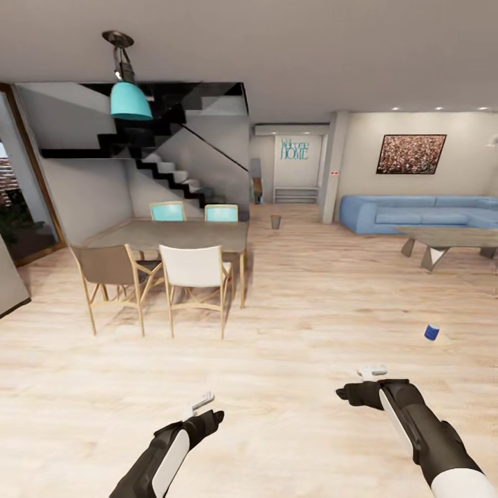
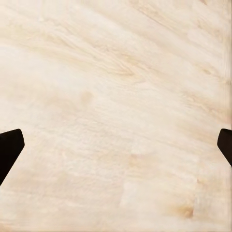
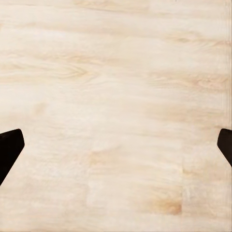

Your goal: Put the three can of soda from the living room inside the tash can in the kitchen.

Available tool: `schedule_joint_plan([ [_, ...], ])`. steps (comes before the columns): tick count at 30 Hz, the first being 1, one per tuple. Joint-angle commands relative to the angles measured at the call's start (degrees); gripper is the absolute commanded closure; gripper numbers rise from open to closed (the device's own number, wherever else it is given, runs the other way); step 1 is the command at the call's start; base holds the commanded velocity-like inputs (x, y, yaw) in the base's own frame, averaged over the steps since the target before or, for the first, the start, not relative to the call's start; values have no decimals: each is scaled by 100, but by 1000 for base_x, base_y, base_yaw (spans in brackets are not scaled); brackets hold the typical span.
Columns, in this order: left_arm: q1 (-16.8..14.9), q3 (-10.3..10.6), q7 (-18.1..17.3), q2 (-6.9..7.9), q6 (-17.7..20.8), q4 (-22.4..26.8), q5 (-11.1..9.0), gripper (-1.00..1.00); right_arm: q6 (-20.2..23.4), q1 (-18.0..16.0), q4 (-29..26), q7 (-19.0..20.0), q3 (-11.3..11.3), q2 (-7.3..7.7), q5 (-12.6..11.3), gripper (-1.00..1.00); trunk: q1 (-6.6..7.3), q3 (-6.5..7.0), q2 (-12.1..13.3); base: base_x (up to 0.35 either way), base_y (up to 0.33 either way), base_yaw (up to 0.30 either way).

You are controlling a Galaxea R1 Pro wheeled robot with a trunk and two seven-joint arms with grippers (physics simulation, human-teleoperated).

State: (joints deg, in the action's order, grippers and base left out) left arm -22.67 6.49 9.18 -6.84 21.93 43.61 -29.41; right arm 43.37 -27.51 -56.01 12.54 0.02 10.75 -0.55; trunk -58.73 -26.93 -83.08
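A dark blue can of soda point(image 1: 432, 333) with a white band rests on the wood floor at the right, ahead of my right gripper point(image 1: 371, 372) and apart from it. Far back, by the hallway, stands a small tapered tan bucket, the tash can point(image 1: 275, 221). My left gripper point(image 1: 203, 402) hangs low over the floor. Both wrist views look down at bare planks; the left gripper point(image 2: 116, 145) and the right gripper point(image 3: 116, 145) are open with dark fingertips point(image 2: 9, 145) spread wide and nothing between them. The two orange cans are out of view.
A dining table point(image 1: 173, 235) with several chairs stands at left centre, under a teal lamp point(image 1: 130, 100). Black stairs point(image 1: 166, 169) rise behind. A blue sofa point(image 1: 415, 211) and a low coffee table point(image 1: 449, 238) sit at the right. Open floor stretches between them toward the hallway.
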Motion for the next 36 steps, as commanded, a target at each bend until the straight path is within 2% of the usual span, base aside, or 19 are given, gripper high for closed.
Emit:
schedule_joint_plan([
  [1, 0, -7, 37, 14, 76, -1, -10, -100, 49, -4, 2, 2, 14, 12, 2, -100, 0, 0, 0, 327, -184, -276],
  [12, 0, -8, 64, 23, 90, -1, -11, -100, 47, -5, -2, 3, 23, 35, 13, -100, 0, 0, 0, 327, -184, -130],
  [36, 0, -8, 42, 25, 92, -10, -12, -100, 4, -1, -7, -5, 33, 33, 45, -100, 0, 0, 0, 327, -183, -5],
])
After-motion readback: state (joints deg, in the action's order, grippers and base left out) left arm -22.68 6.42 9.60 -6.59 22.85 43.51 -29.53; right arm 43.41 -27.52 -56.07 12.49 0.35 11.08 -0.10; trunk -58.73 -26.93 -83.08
